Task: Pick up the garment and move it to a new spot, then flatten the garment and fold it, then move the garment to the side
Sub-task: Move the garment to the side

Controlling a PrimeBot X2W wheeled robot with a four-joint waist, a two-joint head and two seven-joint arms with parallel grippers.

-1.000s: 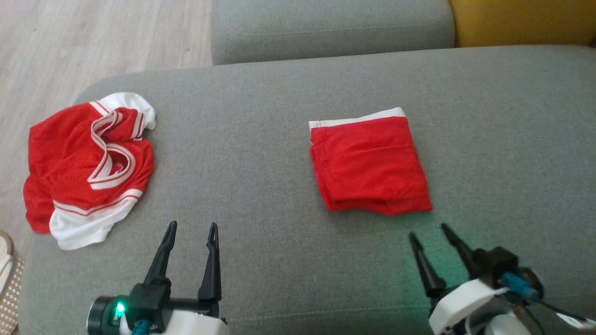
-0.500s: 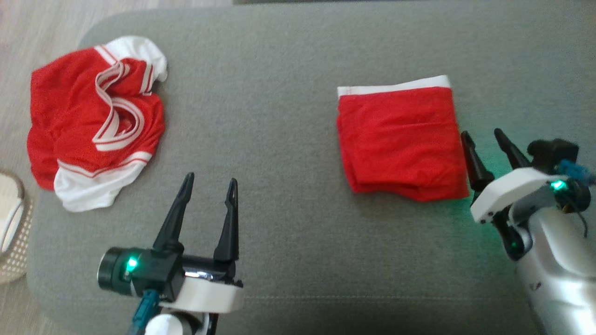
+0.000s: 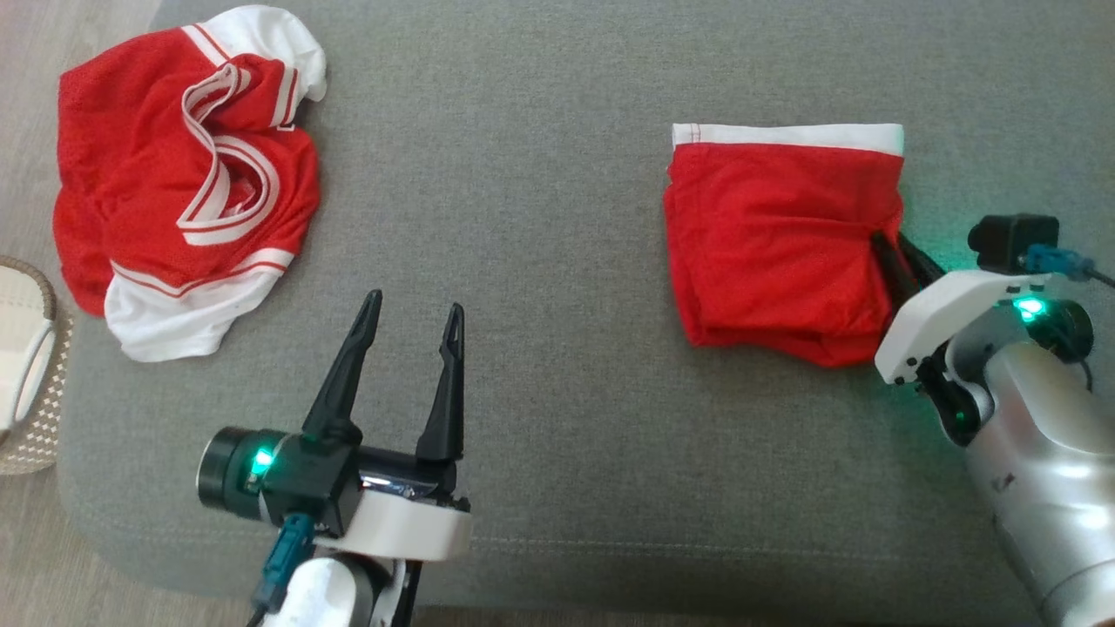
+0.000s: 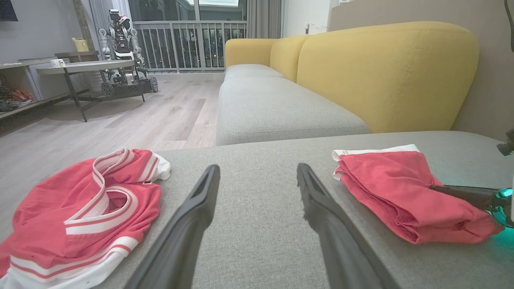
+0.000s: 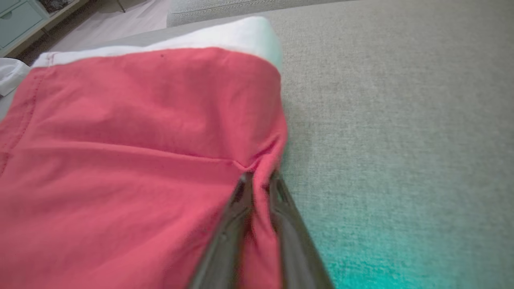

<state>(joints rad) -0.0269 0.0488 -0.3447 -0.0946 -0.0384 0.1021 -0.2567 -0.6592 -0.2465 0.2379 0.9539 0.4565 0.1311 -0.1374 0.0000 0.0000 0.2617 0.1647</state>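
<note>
The garment point(image 3: 775, 244) is a folded red square with a white band along its far edge, lying on the right side of the grey sofa cushion point(image 3: 540, 218). My right gripper point(image 3: 888, 239) is at its right edge. In the right wrist view the two fingers of the right gripper point(image 5: 260, 176) stand close together, pinching a ridge of the garment's red cloth point(image 5: 140, 140). My left gripper point(image 3: 415, 303) hovers open over bare cushion, well left of the garment point(image 4: 397, 188), with nothing between the fingers of the left gripper point(image 4: 258, 168).
A crumpled red and white jersey point(image 3: 183, 174) lies at the cushion's left end. A woven basket point(image 3: 30, 374) stands on the floor beyond the left edge. A yellow sofa back point(image 4: 385, 72) rises behind, and a table point(image 4: 88, 66) stands on the wooden floor.
The head camera has dipped, shifting the whole picture. My right gripper has gone forward to the garment's right edge and closed on the cloth. The left gripper stays open.
</note>
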